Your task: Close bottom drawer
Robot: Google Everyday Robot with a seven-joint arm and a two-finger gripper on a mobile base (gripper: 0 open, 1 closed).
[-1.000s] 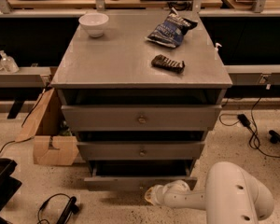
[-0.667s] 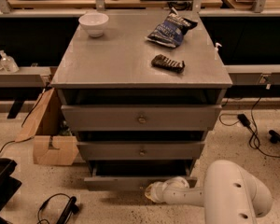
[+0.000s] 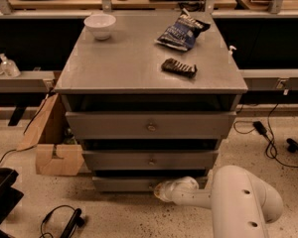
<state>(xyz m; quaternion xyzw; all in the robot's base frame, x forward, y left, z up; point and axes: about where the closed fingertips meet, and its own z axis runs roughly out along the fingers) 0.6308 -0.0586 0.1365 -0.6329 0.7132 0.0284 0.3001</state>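
The bottom drawer (image 3: 124, 184) is the slimmest grey front of three in the grey cabinet (image 3: 149, 73). It sits close under the middle drawer (image 3: 151, 160), with its front only slightly forward of it. My gripper (image 3: 161, 188) reaches in from the lower right on a white arm (image 3: 238, 200). It presses against the drawer front near the knob, which it mostly hides.
A white bowl (image 3: 100, 25), a blue chip bag (image 3: 181, 31) and a dark snack bar (image 3: 179, 67) lie on the cabinet top. The top drawer (image 3: 151, 126) shows a knob. A cardboard box (image 3: 52, 143) stands at the left, and cables and dark gear lie on the floor.
The bottom drawer has slid inward and sticks out less than before. My gripper has moved forward with it toward the cabinet.
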